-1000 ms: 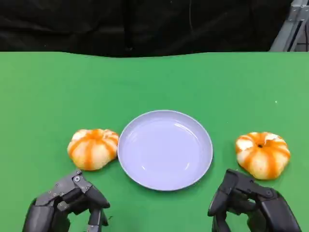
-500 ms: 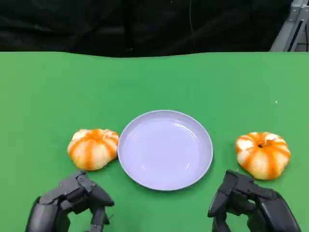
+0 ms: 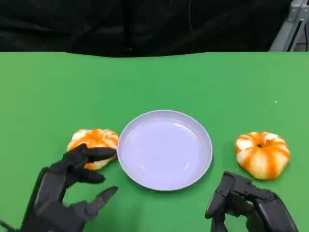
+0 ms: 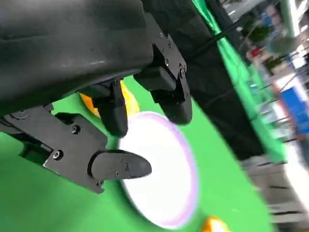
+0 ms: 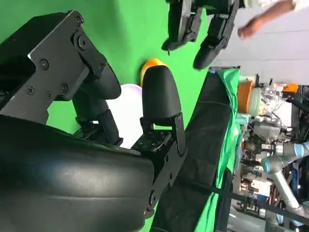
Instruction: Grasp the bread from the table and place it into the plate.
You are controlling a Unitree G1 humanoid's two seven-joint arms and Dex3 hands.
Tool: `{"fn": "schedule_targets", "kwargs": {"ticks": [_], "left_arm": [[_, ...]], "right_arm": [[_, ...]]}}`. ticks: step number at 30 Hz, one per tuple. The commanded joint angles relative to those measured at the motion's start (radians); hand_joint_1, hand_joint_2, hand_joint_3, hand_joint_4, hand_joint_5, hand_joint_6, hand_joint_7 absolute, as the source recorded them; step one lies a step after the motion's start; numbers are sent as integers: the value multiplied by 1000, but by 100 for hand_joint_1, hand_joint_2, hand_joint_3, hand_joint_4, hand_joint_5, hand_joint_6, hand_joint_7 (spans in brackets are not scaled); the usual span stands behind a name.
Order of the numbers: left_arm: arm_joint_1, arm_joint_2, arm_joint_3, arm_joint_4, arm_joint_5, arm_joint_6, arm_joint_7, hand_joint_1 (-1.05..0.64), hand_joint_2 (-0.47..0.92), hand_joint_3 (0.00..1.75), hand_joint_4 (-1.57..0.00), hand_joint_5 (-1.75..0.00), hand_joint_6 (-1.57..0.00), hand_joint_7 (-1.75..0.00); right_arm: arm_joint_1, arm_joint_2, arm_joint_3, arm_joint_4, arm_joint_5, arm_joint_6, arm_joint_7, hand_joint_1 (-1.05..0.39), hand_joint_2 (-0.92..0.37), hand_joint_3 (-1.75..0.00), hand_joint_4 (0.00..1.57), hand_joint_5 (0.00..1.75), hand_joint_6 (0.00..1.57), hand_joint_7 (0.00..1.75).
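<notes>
- Sitting on the green table (image 3: pixel 43 92), a pale lilac plate (image 3: pixel 145 121) lies in the middle of the head view with nothing in it.
- Just beside the plate's left rim is a round bread roll (image 3: pixel 96 139) with orange and white stripes; its near side is partly covered by the left hand's fingers.
- A second striped roll (image 3: pixel 262 154) lies on the table to the right of the plate, clearly apart from the rim.
- The left hand (image 3: pixel 67 188) is raised over the table at the lower left with its fingers spread apart; the upper fingers reach across the near edge of the left roll, and one lower finger points toward the plate.
- Whether those fingers actually touch the roll cannot be told; nothing is gripped.
- In the left wrist view the same hand's fingers (image 4: pixel 120 164) hang apart over the plate (image 4: pixel 169 193), with a bit of orange roll (image 4: pixel 126 99) showing between them.
- The right hand (image 3: pixel 244 203) is held above the table at the lower right, near the second roll but not touching it, its fingers curled in on nothing.
- The right wrist view shows its curled fingers (image 5: pixel 159 94) with the plate (image 5: pixel 128 116) and an orange roll (image 5: pixel 150 64) beyond them.
- A black curtain (image 3: pixel 145 24) hangs behind the table's far edge.
</notes>
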Motion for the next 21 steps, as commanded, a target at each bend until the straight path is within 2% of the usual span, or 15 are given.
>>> {"fn": "schedule_targets", "kwargs": {"ticks": [1,6,11,15,19,21], "left_arm": [[-82,101,-45,-2,228,67,20,-46,92,10,-32,-75,-43,-20],[-160,171,-119,27,475,128,19,-58,92,13,-30,-66,-42,-11],[-318,207,-213,170,660,209,-20,-59,92,10,-25,-61,-42,-8],[-365,215,-241,227,691,227,-18,-60,92,9,-23,-62,-42,-7],[-500,205,-330,415,784,297,-79,-62,92,6,-20,-59,-38,-4],[-522,202,-348,449,790,308,-74,-62,91,4,-23,-58,-40,-3]], "right_arm": [[6,-6,-4,-10,12,-5,-1,11,-30,-151,73,175,66,164],[7,-6,-5,-9,7,-10,-4,11,-29,-151,74,175,66,164],[11,-7,-3,-7,14,-13,0,10,-30,-149,73,175,66,163],[13,-7,-2,-7,19,-15,1,9,-31,-148,74,175,66,163],[23,-8,2,-23,23,1,2,7,-31,-148,74,175,66,163],[26,-10,2,-25,22,-2,2,7,-31,-148,74,175,66,163]]}}
